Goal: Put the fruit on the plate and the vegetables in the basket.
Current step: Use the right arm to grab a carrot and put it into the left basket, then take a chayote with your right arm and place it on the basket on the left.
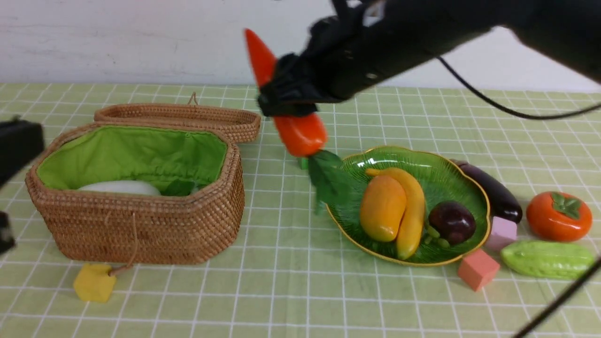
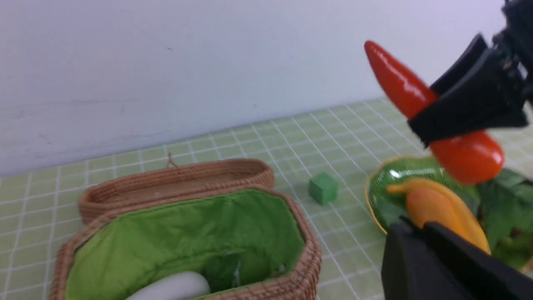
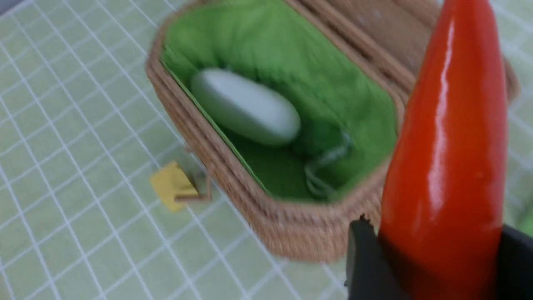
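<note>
We see the matte black right gripper [image 1: 286,101] clamped around the middle of the chili [image 1: 300,134]. The chili is a glossy red tapered cone held tilted in the air at upper centre of the front view, between basket and plate, with soft green leaves hanging from its blunt end. At left, the oblong woven wicker basket [image 1: 141,225] stands open on the checked desk [image 1: 281,291]. A smooth white radish [image 1: 119,188] lies in its crumpled green cloth lining. At right, the ribbed green glass plate [image 1: 436,164], wavy and gold-edged, carries a plump mango [image 1: 382,206], a curved banana [image 1: 413,211] and a round dark mangosteen [image 1: 451,221]. A slick eggplant [image 1: 493,190], a persimmon [image 1: 558,216] and a bumpy cucumber [image 1: 547,258] lie on the desk beside the plate. The left gripper [image 2: 410,233] is clenched on nothing.
</note>
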Robot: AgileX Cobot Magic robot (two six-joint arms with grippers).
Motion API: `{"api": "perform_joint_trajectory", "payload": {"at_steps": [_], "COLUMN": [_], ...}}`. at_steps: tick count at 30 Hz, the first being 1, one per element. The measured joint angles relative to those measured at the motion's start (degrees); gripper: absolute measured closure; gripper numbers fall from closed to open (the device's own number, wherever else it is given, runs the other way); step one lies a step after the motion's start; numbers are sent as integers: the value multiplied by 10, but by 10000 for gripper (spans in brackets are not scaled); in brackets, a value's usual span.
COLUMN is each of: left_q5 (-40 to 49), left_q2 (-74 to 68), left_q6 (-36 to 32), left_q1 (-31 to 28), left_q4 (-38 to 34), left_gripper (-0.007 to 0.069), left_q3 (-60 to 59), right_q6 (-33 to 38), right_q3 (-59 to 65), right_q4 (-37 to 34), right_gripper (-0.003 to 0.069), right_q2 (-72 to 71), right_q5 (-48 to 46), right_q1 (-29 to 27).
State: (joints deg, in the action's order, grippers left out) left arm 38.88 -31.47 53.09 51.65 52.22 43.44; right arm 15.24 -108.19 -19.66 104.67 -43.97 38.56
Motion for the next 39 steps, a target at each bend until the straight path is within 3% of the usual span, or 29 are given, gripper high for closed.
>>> {"api": "perform_joint_trajectory", "payload": {"at_steps": [7,11,19,21,25,27,29,35,37,38,39], "left_q5": [52,75,82,82,80,77,69,27,-7,-10,-26], "left_q2": [29,30,30,30,30,30,30,30,30,30,28], "left_q6": [30,30,30,30,30,30,30,29,0,-4,-35], "left_q1": [0,0,0,0,0,0,0,0,0,0,0], "left_q4": [18,18,18,18,18,18,17,8,-36,-41,-80], "left_gripper": [606,606,604,605,605,605,605,603,607,608,611], "left_q3": [0,0,0,0,0,0,0,0,0,0,0], "right_q6": [137,230,317,320,320,317,301,161,64,52,22], "right_q3": [-163,-222,-226,-226,-227,-228,-228,-228,-229,-229,-230], "right_q4": [-58,-121,-140,-140,-138,-124,-102,13,99,105,146], "right_gripper": [344,344,344,314,94,13,-11,53,170,192,261], "right_q2": [142,223,287,290,284,273,258,196,151,147,126], "right_q5": [70,157,208,207,183,142,99,-47,-159,-167,-222], "right_q1": [38,56,67,68,68,68,68,69,69,69,69]}}
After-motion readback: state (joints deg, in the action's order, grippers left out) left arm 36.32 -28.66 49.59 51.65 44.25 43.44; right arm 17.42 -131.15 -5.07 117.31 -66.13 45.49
